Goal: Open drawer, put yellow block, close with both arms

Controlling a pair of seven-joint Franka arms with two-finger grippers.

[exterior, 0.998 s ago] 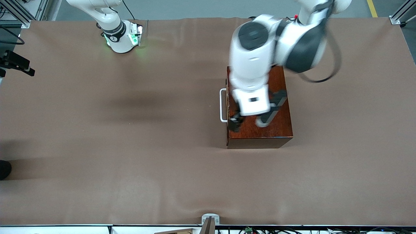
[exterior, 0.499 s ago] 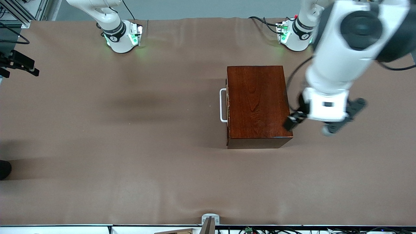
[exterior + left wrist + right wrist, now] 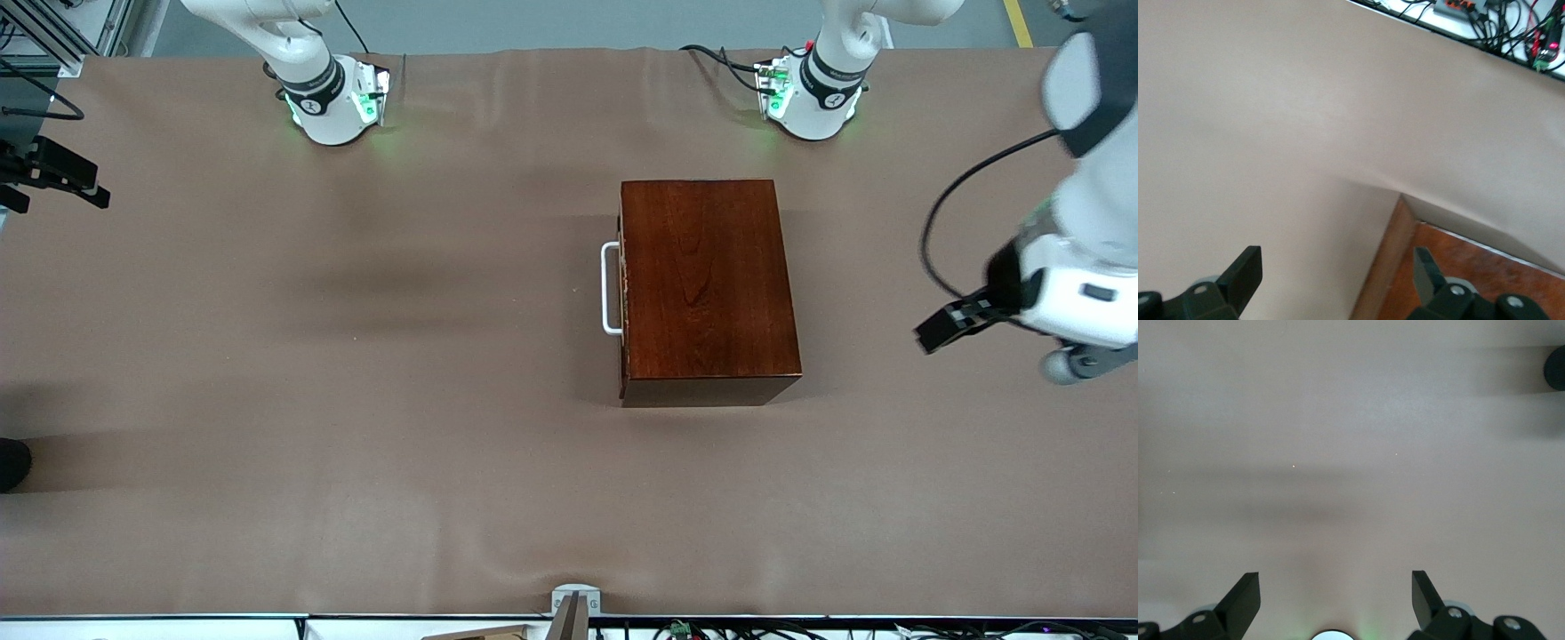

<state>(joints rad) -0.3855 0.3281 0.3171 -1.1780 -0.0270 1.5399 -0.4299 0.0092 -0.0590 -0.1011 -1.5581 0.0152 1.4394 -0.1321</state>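
The reddish-brown wooden box (image 3: 707, 289) stands mid-table. Its drawer is shut, with the white bar handle (image 3: 610, 289) on the side facing the right arm's end. The yellow block shows in no view. My left gripper (image 3: 1062, 320) hangs open and empty over bare table at the left arm's end, apart from the box. In the left wrist view the gripper (image 3: 1336, 270) is open, with a corner of the box (image 3: 1478, 273) beside one finger. My right gripper (image 3: 1335, 590) is open and empty over bare table near its green-lit base (image 3: 333, 102); that arm waits.
The left arm's base (image 3: 813, 93) stands at the table's top edge. A dark round object (image 3: 13, 462) sits at the right arm's end. A grey bracket (image 3: 573, 604) and cables (image 3: 676, 629) lie along the front edge.
My left arm has swung from over the box top out to the left arm's end of the table. The drawer stays shut. The right arm has not moved.
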